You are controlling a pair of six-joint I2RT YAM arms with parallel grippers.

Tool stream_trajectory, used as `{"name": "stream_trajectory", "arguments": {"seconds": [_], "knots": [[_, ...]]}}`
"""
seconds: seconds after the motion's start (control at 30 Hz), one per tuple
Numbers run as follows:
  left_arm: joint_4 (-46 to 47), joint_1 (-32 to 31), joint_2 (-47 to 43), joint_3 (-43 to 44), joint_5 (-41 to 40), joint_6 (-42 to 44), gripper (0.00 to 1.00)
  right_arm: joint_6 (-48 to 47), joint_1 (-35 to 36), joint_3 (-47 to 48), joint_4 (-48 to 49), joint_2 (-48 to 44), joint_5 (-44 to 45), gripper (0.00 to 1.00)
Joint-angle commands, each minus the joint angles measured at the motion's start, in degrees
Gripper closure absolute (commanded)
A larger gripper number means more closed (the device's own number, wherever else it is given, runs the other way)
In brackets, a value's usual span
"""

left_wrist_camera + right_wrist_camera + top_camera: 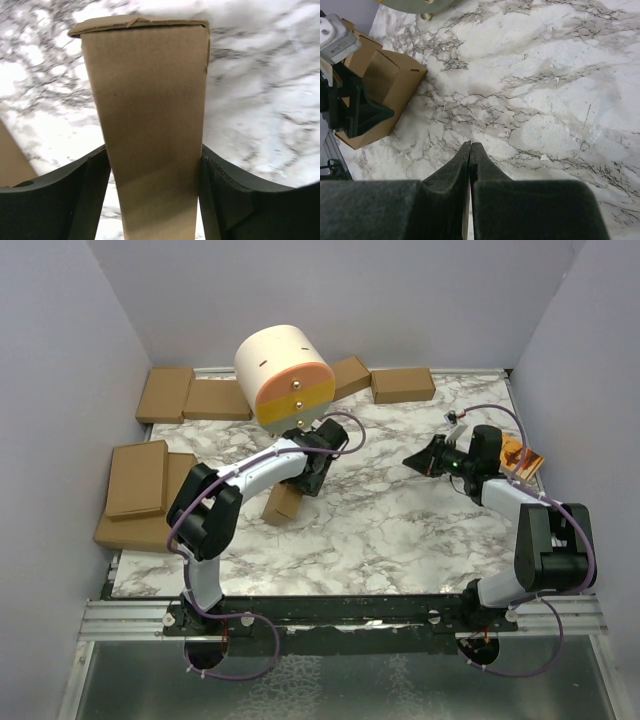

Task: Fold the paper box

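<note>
The paper box (283, 506) is a small flat brown cardboard box, folded shut, tilted on the marble table left of centre. My left gripper (303, 483) is opening around it. In the left wrist view the box (145, 90) stands between the two black fingers (90, 190), which are opening at both its sides. The right wrist view shows the box (390, 85) at upper left with the left gripper (355, 112) on it. My right gripper (412, 460) hovers over the table at the right, apart from the box, shut and empty (470, 146).
Several ready-made brown boxes lie along the back edge (403, 385) and stacked at the left (138, 480). A small orange booklet (524, 456) lies at the right edge. A large cream and orange round object (283, 373) stands above the back centre. Grey walls close in three sides.
</note>
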Motion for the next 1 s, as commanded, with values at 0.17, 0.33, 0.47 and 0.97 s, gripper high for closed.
{"name": "stream_trajectory", "arguments": {"seconds": [0.17,0.33,0.47,0.97], "knots": [[8.17,-3.78,-5.83,0.83,17.6,-1.79,0.3,-0.63,-0.97,1.17,-0.37,-1.11,-1.37,0.98],[17.24,-3.6,-12.95,-3.61,27.25,-2.23,0.3,-2.17,-1.15,1.29,-0.43,-1.45,-2.76,0.98],[21.4,-3.5,-14.55,-6.35,30.63,-3.03,0.27,-3.25,-1.16,1.33,-0.25,-2.0,-4.01,0.98],[56.08,18.36,-35.42,-40.13,42.41,-14.56,0.52,-39.14,-2.12,13.5,-28.57,-1.58,-25.97,0.85]]}}
